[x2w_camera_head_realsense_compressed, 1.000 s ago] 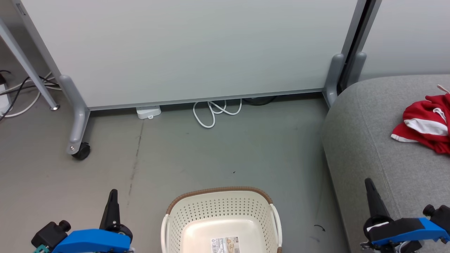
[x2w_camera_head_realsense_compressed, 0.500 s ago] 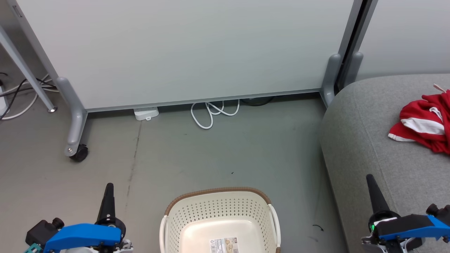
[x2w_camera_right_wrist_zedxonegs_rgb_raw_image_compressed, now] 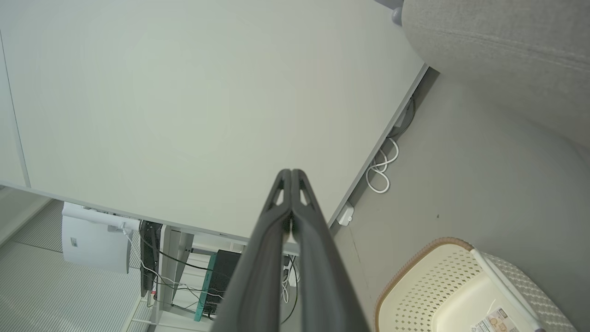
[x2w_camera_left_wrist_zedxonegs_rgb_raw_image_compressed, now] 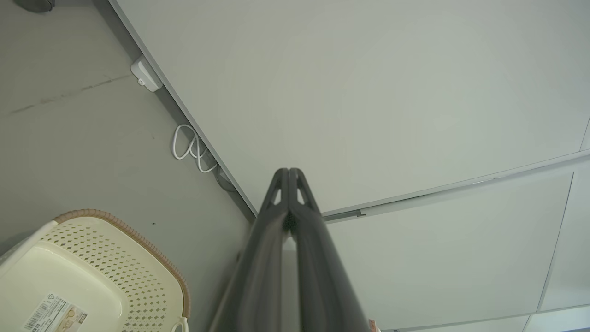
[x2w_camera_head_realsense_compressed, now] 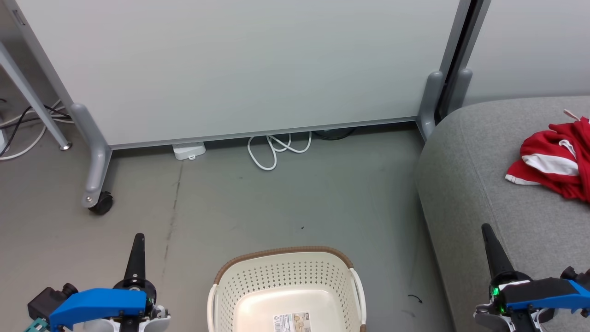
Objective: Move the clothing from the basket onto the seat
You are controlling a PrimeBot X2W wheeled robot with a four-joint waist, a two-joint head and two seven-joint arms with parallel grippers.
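looks like it's basically wrapping up, the clothing (x2w_camera_head_realsense_compressed: 551, 161) is lying heaped on the seat (x2w_camera_head_realsense_compressed: 474, 184) at 3 o'clock, the basket (x2w_camera_head_realsense_compressed: 286, 276) at 6 o'clock is showing a bare bottom, and the left end effector (x2w_camera_head_realsense_compressed: 138, 240) and right end effector (x2w_camera_head_realsense_compressed: 486, 230) are hanging pinched closed, empty

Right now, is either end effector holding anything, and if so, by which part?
Nothing is held. The left end effector and right end effector are both shut on nothing; the clothing lies on the seat.
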